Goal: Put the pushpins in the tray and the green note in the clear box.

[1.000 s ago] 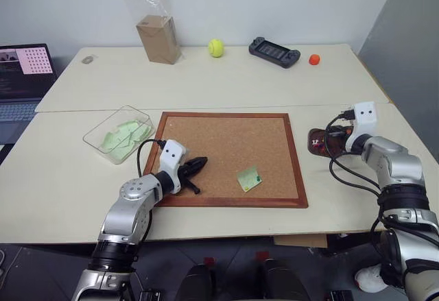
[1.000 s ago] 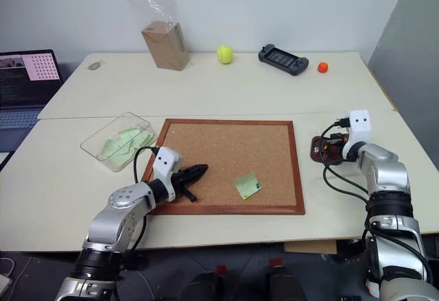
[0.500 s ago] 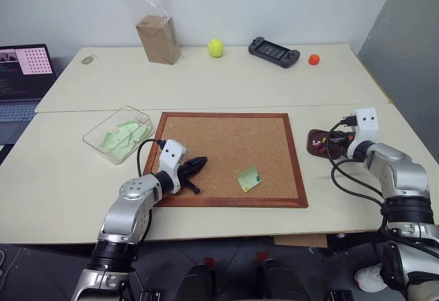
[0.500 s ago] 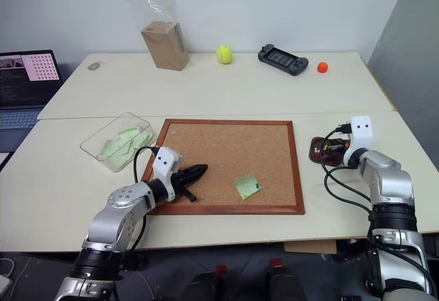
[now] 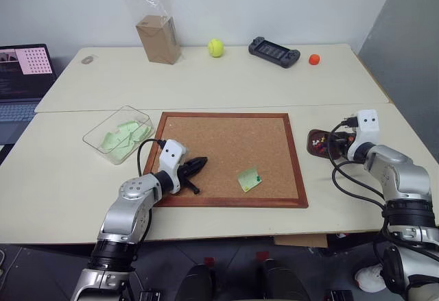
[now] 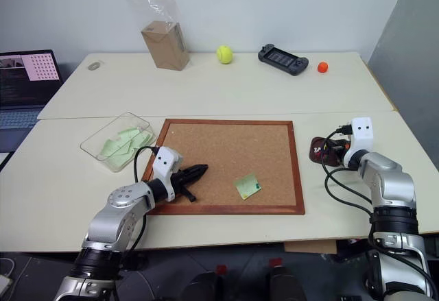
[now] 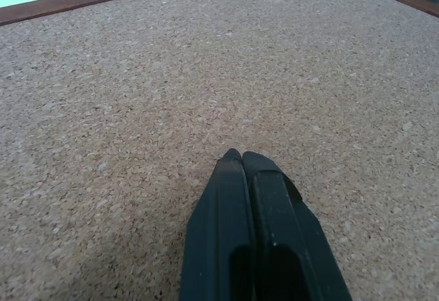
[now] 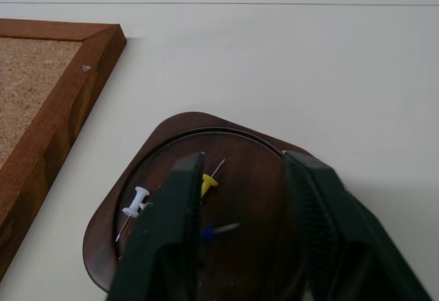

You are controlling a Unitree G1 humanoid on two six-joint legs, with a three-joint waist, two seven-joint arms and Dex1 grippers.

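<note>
One small pale green square paper note (image 5: 249, 178) lies on the wood-framed corkboard (image 5: 230, 157), feather-light, limp, best pinched at its curled edge, while the left gripper (image 5: 198, 164) has shut empty jaws and the right gripper (image 8: 243, 236) holds its jaws apart above the glossy reddish-brown tray (image 8: 171, 133) of tiny slippery pushpins (image 8: 206, 183)

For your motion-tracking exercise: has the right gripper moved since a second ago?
Yes. The right gripper has shifted only slightly, staying over the tray; it now hovers open over the pushpins.
</note>
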